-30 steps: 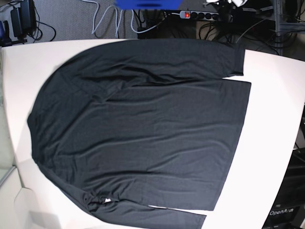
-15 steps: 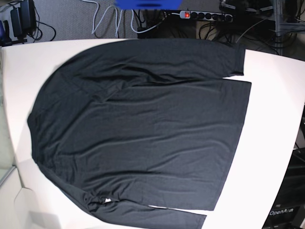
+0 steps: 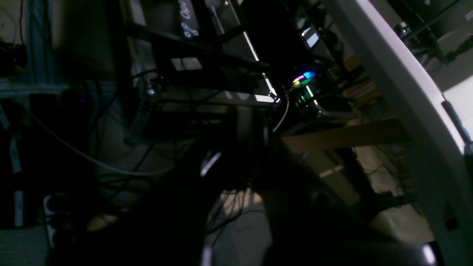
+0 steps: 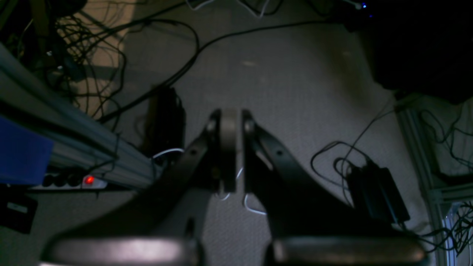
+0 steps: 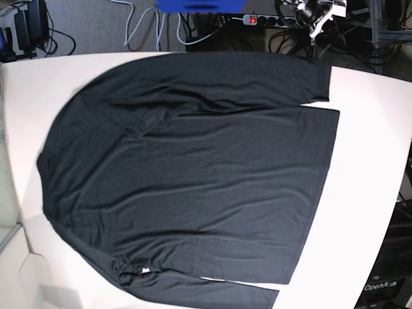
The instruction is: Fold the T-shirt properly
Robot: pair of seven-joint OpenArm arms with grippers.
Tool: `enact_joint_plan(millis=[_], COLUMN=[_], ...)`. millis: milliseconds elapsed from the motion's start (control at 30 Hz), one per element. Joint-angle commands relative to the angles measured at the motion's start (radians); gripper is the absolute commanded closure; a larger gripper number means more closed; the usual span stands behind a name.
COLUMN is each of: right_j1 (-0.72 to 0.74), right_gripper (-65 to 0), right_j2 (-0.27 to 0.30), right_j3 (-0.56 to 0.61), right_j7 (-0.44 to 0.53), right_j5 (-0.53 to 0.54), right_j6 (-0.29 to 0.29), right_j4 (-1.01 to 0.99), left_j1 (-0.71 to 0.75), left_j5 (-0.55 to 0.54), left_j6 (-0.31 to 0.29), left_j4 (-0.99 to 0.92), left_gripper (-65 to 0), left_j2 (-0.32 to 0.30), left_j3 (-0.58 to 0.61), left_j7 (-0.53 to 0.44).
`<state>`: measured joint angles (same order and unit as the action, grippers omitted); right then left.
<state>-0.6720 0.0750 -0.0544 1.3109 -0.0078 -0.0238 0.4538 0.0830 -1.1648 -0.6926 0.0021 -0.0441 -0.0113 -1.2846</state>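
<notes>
Shirt (image 5: 193, 174) is spread flat across the white surface (image 5: 373, 161), filling most of it in the base view. It's black, long-sleeved, and lies sideways to the camera: shoulders and neck toward the left edge, hem toward the right. One sleeve runs along the far side with its cuff ending near the top right, lying close against the body with a thin wedge of white showing between them. The other sleeve runs along the near edge at the bottom, partly cut off by the frame. A small spot of the white surface (image 5: 144, 270) shows through near the bottom left, next to a bit of bunched-up fabric. Soft wrinkles run lengthwise across the body, otherwise it's pretty smooth.

Neither arm is over the shirt. Right hand (image 4: 230, 122) is pointing down at grey carpet (image 4: 295, 74) off the surface, jaws clenched together with nothing between them. Loose cables are strewn over the floor around it, plus a power strip (image 4: 70, 181) with a lit red switch at the left and a black power brick (image 4: 377, 195) on the right.

Left wrist view is super dark. Left hand (image 3: 240, 155) is just a black silhouette in the middle, clenched as far as I can make out, and not grasping anything I can see. The white edge of the surface (image 3: 399, 81) runs diagonally down the right side of that view, with dim racks and cables behind.
</notes>
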Motion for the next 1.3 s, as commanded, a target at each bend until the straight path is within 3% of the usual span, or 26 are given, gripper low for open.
enact_joint_plan(millis=[0,267,1267], right_j1=[-0.024,-0.013,0.002], right_gripper=[0.0,0.0,0.0], right_j2=[0.004,0.006,0.009], right_j3=[-0.002,-0.002,-0.005], right_j7=[0.034,0.034,-0.064], right_j5=[0.002,0.002,0.002], right_j6=[0.015,0.015,0.015], right_j4=[0.0,0.0,-0.01], left_j1=[0.011,0.01,-0.012], left_j5=[-0.01,-0.011,-0.013], left_j6=[-0.006,-0.006,-0.006], left_j4=[-0.002,-0.002,-0.002], left_gripper=[0.0,0.0,0.0], left_j2=[-0.006,-0.001,0.01], left_j3=[0.0,0.083,0.084], left_j7=[-0.033,-0.033,-0.031])
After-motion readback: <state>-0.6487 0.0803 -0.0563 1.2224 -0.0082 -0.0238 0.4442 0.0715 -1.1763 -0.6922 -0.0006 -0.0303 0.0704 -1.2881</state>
